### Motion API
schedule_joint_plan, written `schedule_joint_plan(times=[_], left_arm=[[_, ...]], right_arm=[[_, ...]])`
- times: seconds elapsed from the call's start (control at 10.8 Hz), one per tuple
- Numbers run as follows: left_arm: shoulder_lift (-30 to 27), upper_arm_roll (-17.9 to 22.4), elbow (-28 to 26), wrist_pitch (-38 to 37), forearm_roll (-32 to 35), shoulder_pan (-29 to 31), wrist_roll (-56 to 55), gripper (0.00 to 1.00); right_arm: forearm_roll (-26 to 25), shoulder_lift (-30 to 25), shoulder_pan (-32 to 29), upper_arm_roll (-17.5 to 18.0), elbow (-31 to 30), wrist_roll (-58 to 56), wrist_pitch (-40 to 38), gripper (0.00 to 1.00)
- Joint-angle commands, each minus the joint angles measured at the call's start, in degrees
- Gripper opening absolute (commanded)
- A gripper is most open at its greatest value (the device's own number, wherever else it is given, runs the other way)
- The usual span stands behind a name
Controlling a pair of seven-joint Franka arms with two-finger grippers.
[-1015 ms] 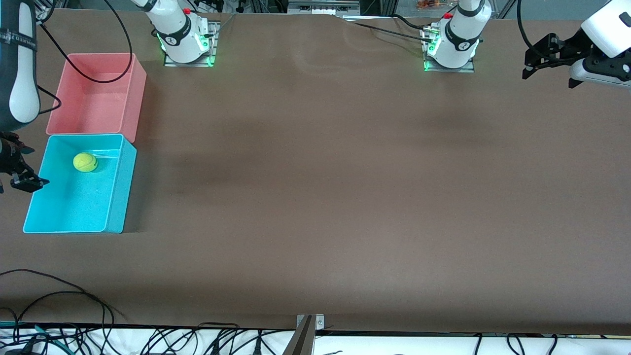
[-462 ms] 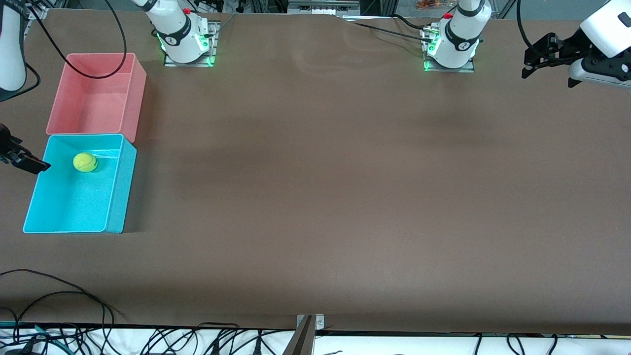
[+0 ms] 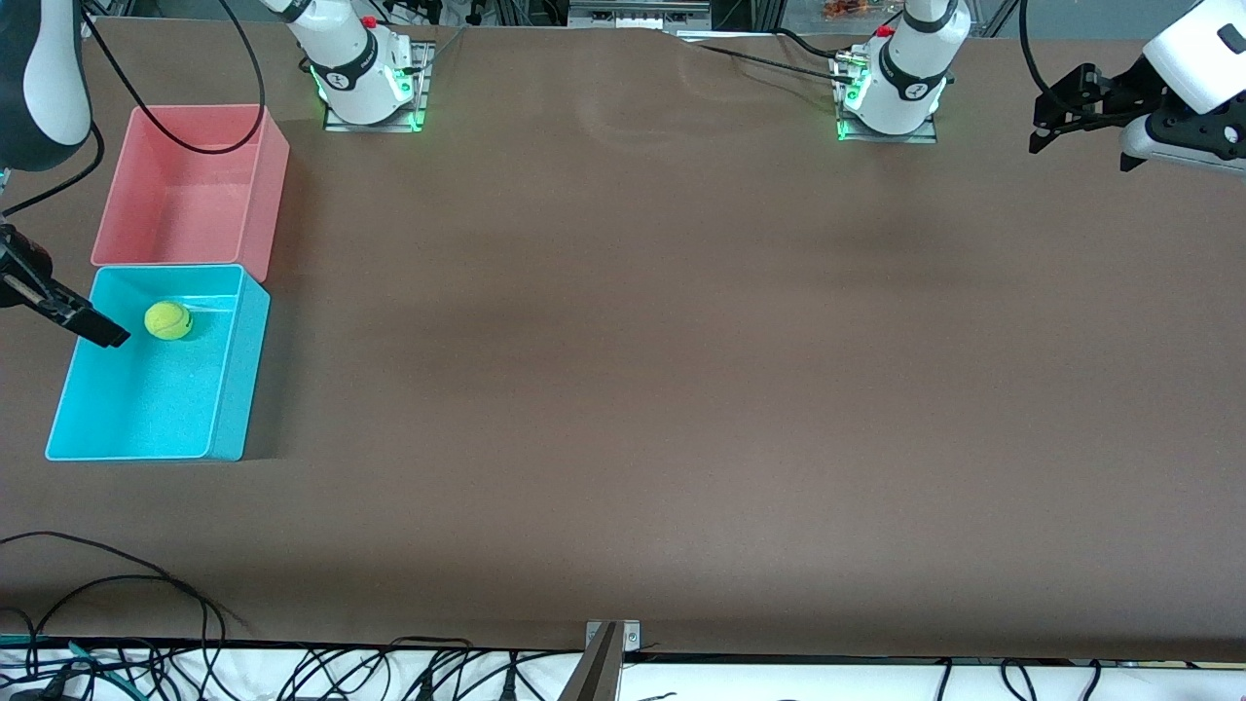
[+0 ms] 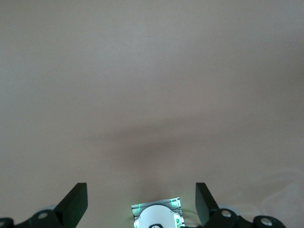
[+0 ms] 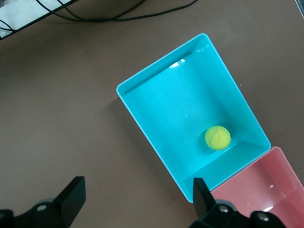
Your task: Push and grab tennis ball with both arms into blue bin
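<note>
The tennis ball [image 3: 168, 320] is seen resting on the floor of the blue bin [image 3: 232, 389], in the part of the bin that lies farther from the front camera, close to the wall shared with the pink bin [image 3: 268, 185]. The two bins are set touching, end to end, at the right arm's end of the worktop [image 3: 681, 389], the pink one farther from the front camera. In the right wrist view the ball [image 5: 217, 137] is shown free of any grip, and only a corner of the pink bin [image 5: 256, 190] is caught.

The right claw [image 3: 58, 312] is held over the outer rim of the blue bin; it is largely cut off by the edge of the front view, but in its wrist view the fingers [image 5: 71, 194] are seen spread apart with nothing between them. The left claw [image 3: 1081, 122] is held up over the left arm's end of the worktop, where that arm waits; its fingers [image 4: 76, 202] are likewise parted and empty. Dark cables [image 3: 117, 604] are trailed along the worktop edge nearest the front camera.
</note>
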Motion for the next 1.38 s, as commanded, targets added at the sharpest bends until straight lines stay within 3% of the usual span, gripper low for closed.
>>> schedule_joint_plan(times=[0.0,0.18,0.37,0.65,1.02,1.29], left_arm=[[0.44,-0.16,1.28,-1.18,-0.12,-0.01,-0.84,1.00],[0.36,0.02,1.28,-1.27,-0.13,0.08,-0.75,1.00],[0.36,-0.15,1.28,-1.27,-0.12,0.08,-0.84,1.00],[0.36,-0.07,1.28,-1.27,-0.12,-0.01,-0.84,1.00],[0.44,0.02,1.28,-1.27,-0.12,0.08,-0.84,1.00],[0.44,0.02,1.28,-1.27,-0.12,0.08,-0.84,1.00]], right_arm=[[0.11,-1.84,-1.00,0.79,-1.62,-1.61,-0.50,1.00],[2.37,-3.14,-1.00,0.97,-1.62,-5.72,-0.69,1.00],[9.40,-3.94,-2.13,0.70,-0.22,-15.79,-1.82,1.00],[13.61,-4.47,-2.49,0.70,0.74,-25.69,-5.08,1.00],[14.08,-5.70,-2.84,1.14,1.01,-25.95,-5.26,1.00],[12.07,-5.97,-6.00,5.53,0.49,-25.96,-5.26,1.00]])
